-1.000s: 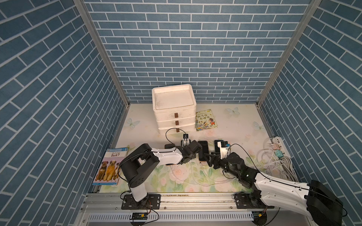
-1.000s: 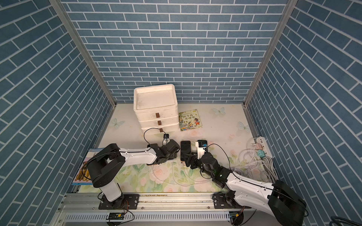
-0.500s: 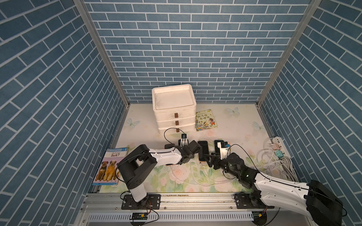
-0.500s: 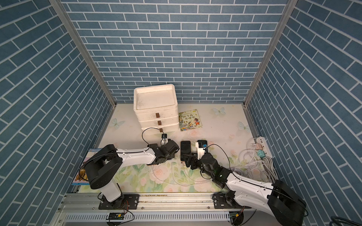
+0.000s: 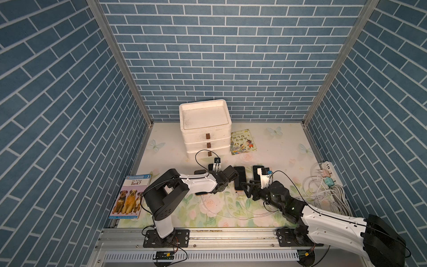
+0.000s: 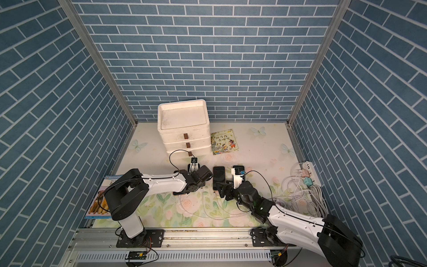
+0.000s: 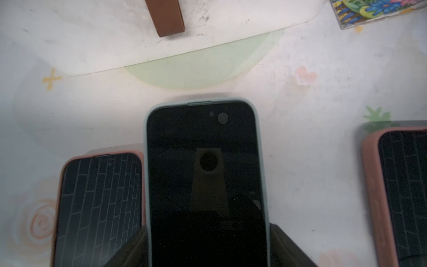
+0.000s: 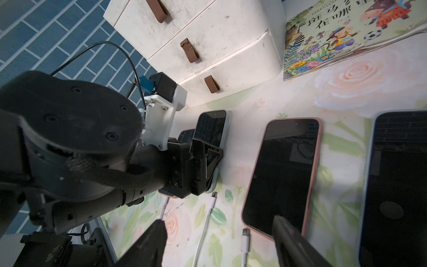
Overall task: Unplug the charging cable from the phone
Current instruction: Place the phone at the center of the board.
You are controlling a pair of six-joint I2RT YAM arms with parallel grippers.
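my left gripper (image 7: 208, 227) closed across the sides of the pale-cased phone (image 7: 203, 166), my right gripper (image 8: 218, 220) spread wide and empty, straddling the white charging cable (image 8: 245, 240), its plug lying free just short of the pink-cased phone (image 8: 284, 175), all on the flowered desk (image 5: 277, 150)

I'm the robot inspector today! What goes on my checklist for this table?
Surface: flowered mat, flat, busy near the front.
Job's things: pale-blue phone clamped in the left hand; pink phone and dark phone lie flat beside it.
Clutter: white drawer box, picture book, dog book.
Hands: right hand open, empty, near the plugs.
Cables: two white cable plugs lie loose on the mat; cord bundle by the power strip.
Surroundings: blue brick walls.
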